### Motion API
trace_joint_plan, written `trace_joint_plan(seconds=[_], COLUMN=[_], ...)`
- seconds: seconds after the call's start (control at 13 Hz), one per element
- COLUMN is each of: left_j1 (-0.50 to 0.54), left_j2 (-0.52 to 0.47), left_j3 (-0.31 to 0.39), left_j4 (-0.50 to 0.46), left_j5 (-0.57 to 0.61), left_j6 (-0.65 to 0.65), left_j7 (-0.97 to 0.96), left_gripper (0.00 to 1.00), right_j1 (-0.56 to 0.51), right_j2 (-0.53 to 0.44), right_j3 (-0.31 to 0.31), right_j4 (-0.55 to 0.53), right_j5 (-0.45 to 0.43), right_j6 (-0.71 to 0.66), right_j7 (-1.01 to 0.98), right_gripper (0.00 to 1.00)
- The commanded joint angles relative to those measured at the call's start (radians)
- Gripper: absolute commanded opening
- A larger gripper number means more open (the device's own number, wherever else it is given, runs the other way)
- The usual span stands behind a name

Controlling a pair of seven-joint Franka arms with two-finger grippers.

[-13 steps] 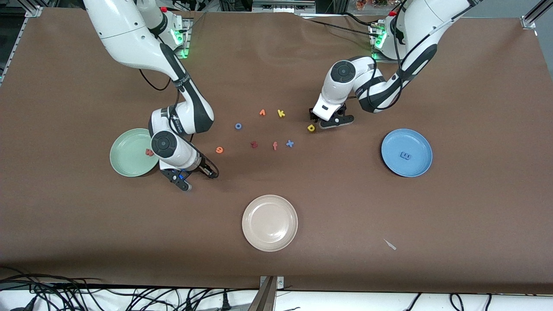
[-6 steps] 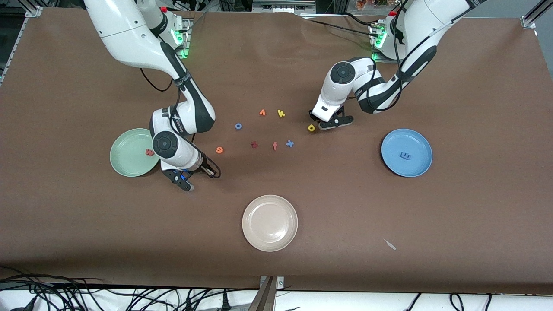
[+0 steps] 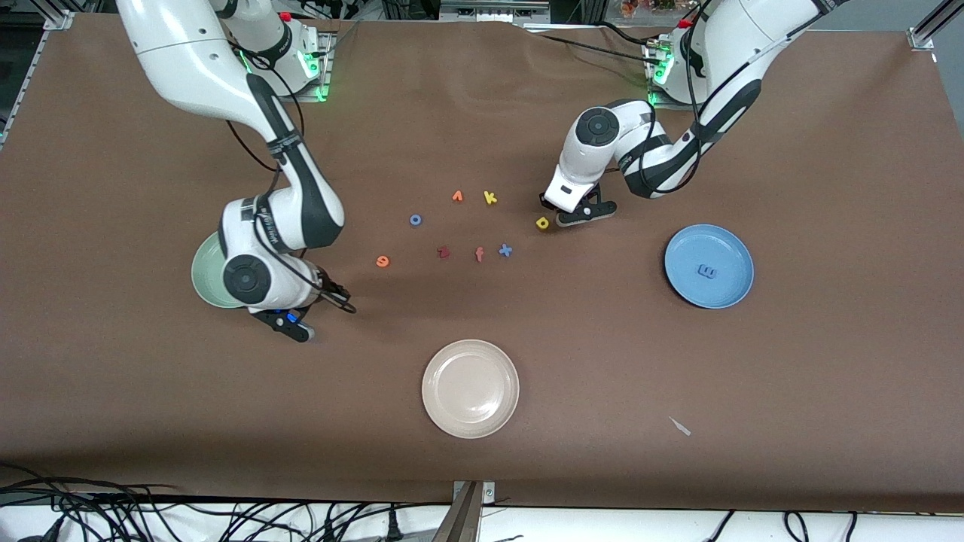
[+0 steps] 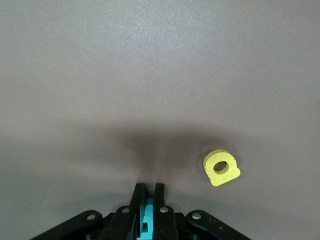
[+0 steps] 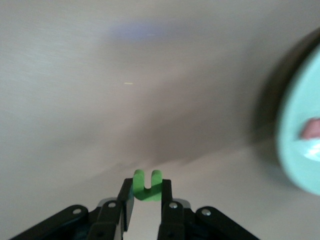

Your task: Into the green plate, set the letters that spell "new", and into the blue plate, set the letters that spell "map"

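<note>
My right gripper point(image 3: 301, 309) point(image 5: 147, 189) is shut on the green "n" point(image 5: 147, 185) and hangs over the table just beside the green plate point(image 3: 203, 275) point(image 5: 300, 145). The pinkish "w" point(image 5: 312, 128) lies in that plate; the arm hides it in the front view. The orange "e" point(image 3: 382, 261) lies on the table. My left gripper point(image 3: 561, 213) point(image 4: 148, 189) is low over the table, shut on the teal "p" point(image 4: 146, 220), beside the yellow "a" point(image 3: 542, 223) point(image 4: 221, 168). The blue "m" point(image 3: 706, 271) lies in the blue plate point(image 3: 678, 248).
Between the arms lie a blue "o" point(image 3: 415, 220), a dark red "z" point(image 3: 443, 252), a salmon "f" point(image 3: 479, 254), a blue cross point(image 3: 505, 250), a yellow "k" point(image 3: 490, 197) and an orange letter point(image 3: 457, 196). A cream plate point(image 3: 440, 410) sits nearer the front camera.
The right arm has carried the green "n" toward the green plate and now covers part of it. The left gripper has closed on the teal "p" and barely moved.
</note>
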Motion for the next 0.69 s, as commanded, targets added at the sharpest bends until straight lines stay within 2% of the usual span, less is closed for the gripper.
trace_joint_plan(seconds=[0.0,0.23,0.39,0.62], left_j1=[-0.006,0.005,0.019,0.063], left_j2=[0.023,0.019,0.013,0.003], left_j3=[0.000,-0.001,-0.004,-0.024], left_j4=[0.012,0.014,0.035,0.101], left_j5=[0.035,0.034,0.024,0.002], left_j6=[-0.007,-0.009,-0.018,-0.076], left_j7=[-0.036,-0.036,-0.033,-0.029], left_gripper=[0.01,0.00,0.00,0.00], right_j1=[-0.002,-0.002,-0.002,-0.002], right_j2=[-0.077,-0.182,-0.212,-0.294], right_j3=[-0.072,-0.121,-0.167,-0.209], right_j4=[-0.067,-0.207,-0.287,-0.460], right_j5=[0.014,0.001,0.001,0.003], right_j6=[-0.062,-0.009,0.037,0.207], right_j7=[-0.211,-0.336,-0.443,-0.570], right_gripper=[0.10,0.10,0.10,0.10])
